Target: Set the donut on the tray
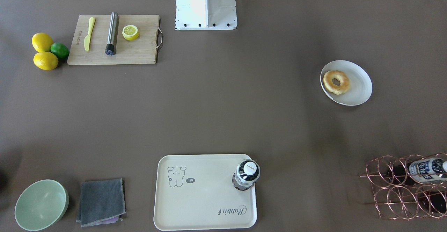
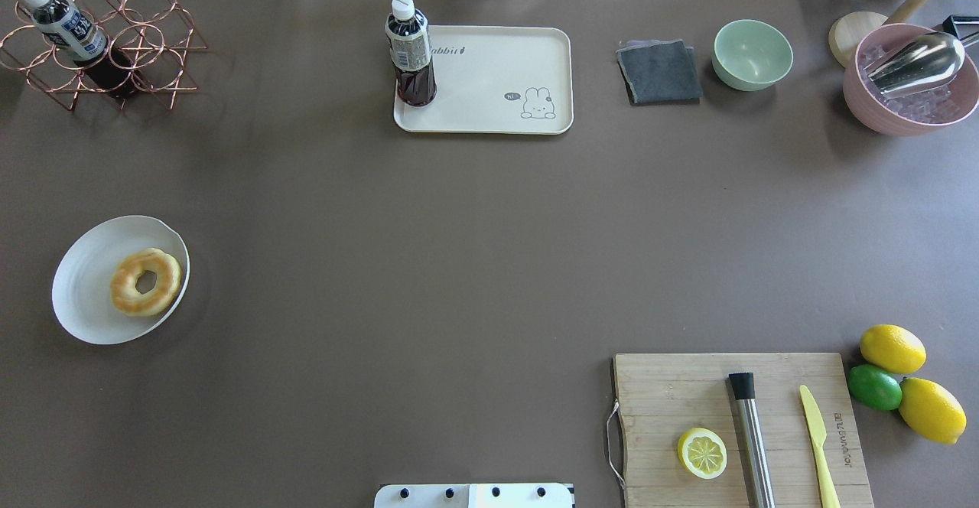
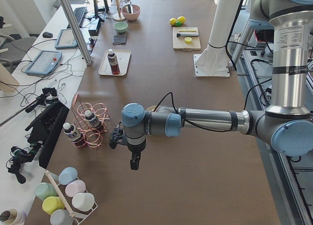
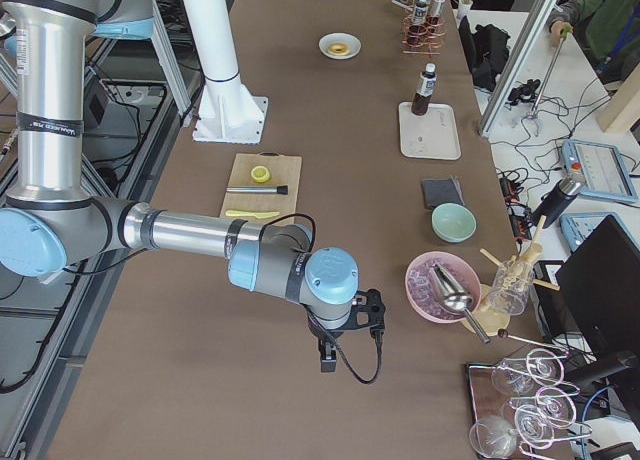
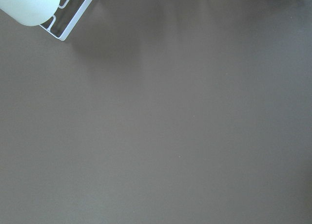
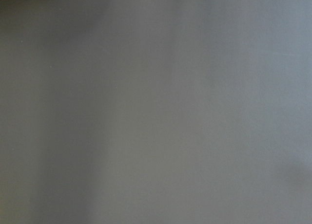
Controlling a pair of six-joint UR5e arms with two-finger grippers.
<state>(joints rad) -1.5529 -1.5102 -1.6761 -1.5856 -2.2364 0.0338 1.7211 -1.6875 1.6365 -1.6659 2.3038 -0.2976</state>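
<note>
The golden glazed donut [image 1: 336,82] lies on a round white plate [image 1: 359,85] on the table's left side; it also shows in the overhead view [image 2: 146,281]. The cream rabbit tray [image 1: 206,204] sits at the far edge, also in the overhead view [image 2: 489,87], with a dark drink bottle [image 2: 411,53] standing on one corner. My left gripper [image 3: 133,162] shows only in the exterior left view, hanging above the table end, well off the donut. My right gripper [image 4: 326,360] shows only in the exterior right view, above the other table end. I cannot tell whether either is open or shut.
A wooden cutting board [image 2: 742,424] carries a half lemon, a metal muddler and a yellow knife, with lemons and a lime [image 2: 874,386] beside it. A green bowl [image 2: 752,54], grey cloth [image 2: 659,72], pink ice bowl [image 2: 910,83] and copper bottle rack [image 2: 99,49] line the far edge.
</note>
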